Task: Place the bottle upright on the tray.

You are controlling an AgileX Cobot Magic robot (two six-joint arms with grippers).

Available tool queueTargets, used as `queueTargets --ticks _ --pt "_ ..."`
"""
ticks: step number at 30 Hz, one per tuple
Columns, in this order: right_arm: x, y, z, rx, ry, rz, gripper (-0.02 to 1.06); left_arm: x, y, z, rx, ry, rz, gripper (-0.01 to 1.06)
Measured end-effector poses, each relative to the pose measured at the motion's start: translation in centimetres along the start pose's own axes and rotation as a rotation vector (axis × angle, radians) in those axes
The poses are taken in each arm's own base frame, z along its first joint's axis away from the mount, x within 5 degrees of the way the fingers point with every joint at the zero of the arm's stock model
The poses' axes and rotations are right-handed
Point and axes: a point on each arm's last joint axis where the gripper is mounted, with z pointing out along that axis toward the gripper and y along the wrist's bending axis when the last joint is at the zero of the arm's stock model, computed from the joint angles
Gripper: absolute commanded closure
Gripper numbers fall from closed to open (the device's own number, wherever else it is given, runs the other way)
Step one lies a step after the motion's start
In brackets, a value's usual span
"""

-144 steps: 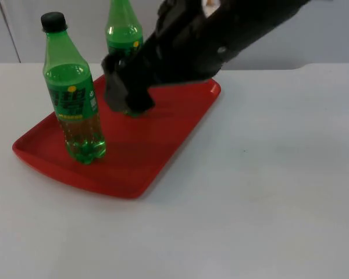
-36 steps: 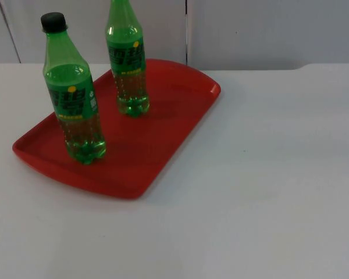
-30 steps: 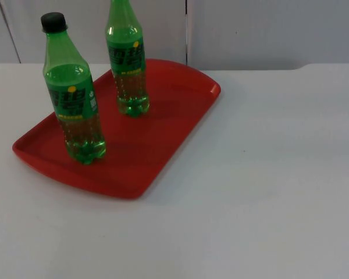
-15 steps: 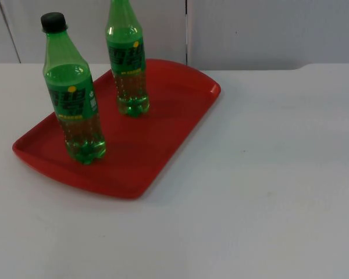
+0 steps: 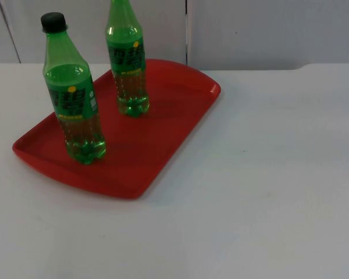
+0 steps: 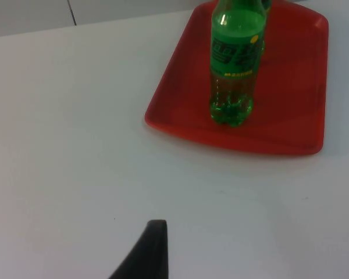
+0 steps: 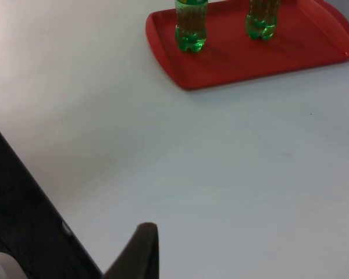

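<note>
Red tray (image 5: 163, 139) carries both green bottles upright: capped bottle (image 5: 73, 93) by its near-left edge, far bottle (image 5: 126, 58) toward the wall. White counter (image 5: 267, 174) stretches open rightward. Gripper states: can't tell.

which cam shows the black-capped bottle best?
Top view: black-capped bottle stands whole, cap to base, on the red tray. Left wrist view cuts off its cap; right wrist view catches its base.

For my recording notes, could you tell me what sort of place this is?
Probably a lab test bench: a bare white table against a grey partition wall, with just a red tray holding two green bottles.
</note>
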Motion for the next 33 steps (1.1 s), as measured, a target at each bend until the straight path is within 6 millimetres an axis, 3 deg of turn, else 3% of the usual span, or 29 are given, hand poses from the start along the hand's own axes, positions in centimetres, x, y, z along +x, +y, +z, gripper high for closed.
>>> queueTargets --ticks 33 --pt "0.00 0.00 0.00 0.000 0.000 -0.005 -0.01 -0.02 -0.06 0.04 -0.117 0.002 -0.063 0.04"
